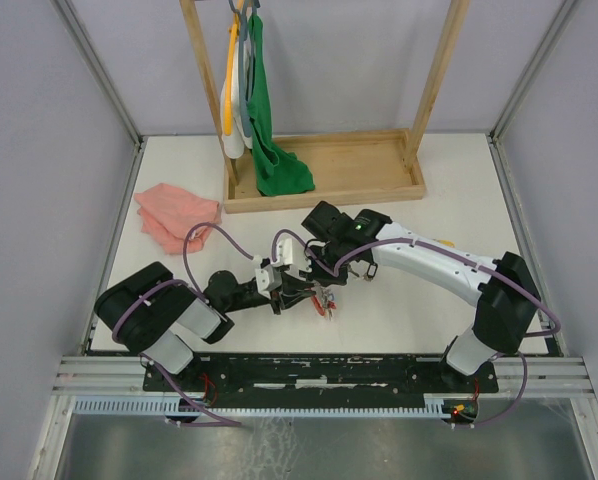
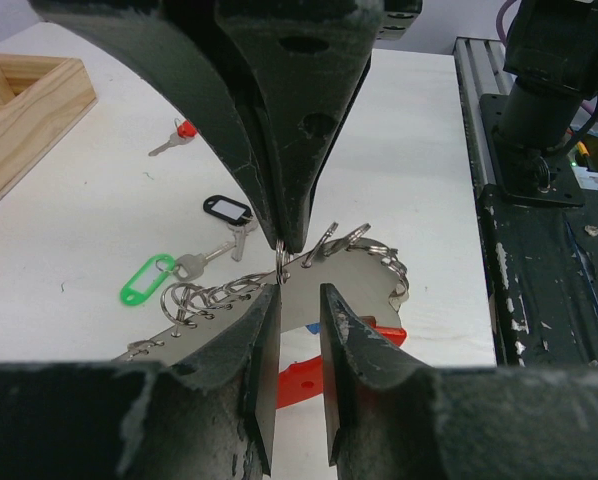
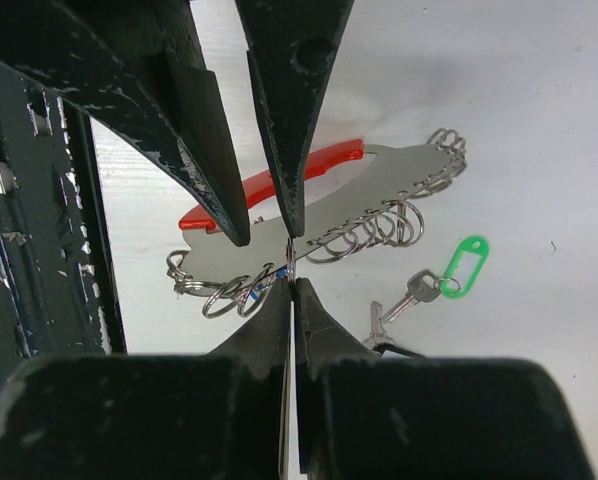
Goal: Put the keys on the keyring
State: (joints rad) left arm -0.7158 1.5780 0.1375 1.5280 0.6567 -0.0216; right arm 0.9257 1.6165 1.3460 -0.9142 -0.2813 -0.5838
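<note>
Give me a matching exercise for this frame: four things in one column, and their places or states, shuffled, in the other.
Things:
1. green-tagged key
2. red-tagged key
3. pink cloth
4. right gripper

Places or states:
a. lying left of the wooden tray
b. pinched shut on a small ring at the keyring
c. loose beside the black-tagged key
d. apart from the other keys, towards the wooden tray

Pairs: 1-c, 2-d, 3-a, 4-b

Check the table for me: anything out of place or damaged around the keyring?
No damage shows. One red-tagged key lies alone near the wooden tray, well apart from the green-tagged key and black-tagged key beside the keyring.
</note>
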